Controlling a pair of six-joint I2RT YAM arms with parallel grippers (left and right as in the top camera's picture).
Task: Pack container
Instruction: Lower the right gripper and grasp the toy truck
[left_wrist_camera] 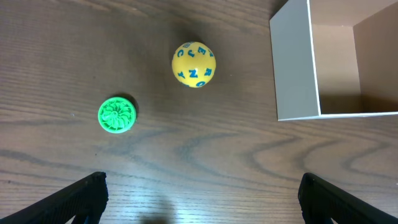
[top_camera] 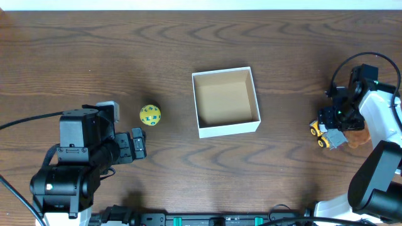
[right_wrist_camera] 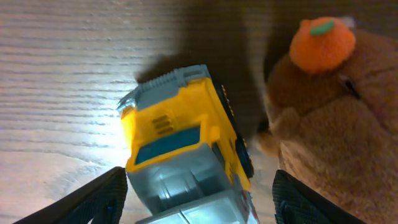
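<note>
The container (top_camera: 227, 130), a square shallow cardboard box with white walls and tan inside, stands mid-table; its corner shows in the left wrist view (left_wrist_camera: 293, 68). A yellow ball with blue letters (top_camera: 150, 115) (left_wrist_camera: 194, 64) lies left of it. A green disc (left_wrist_camera: 117, 114) lies near the ball. My left gripper (top_camera: 139, 144) (left_wrist_camera: 199, 199) is open and empty, short of both. My right gripper (top_camera: 331, 123) (right_wrist_camera: 199, 199) is open, its fingers either side of a yellow and grey toy truck (top_camera: 325, 134) (right_wrist_camera: 186, 155).
A brown plush toy with an orange top (top_camera: 358, 136) (right_wrist_camera: 329, 106) lies right beside the truck, close to my right finger. Cables run by the right arm at the table's right edge.
</note>
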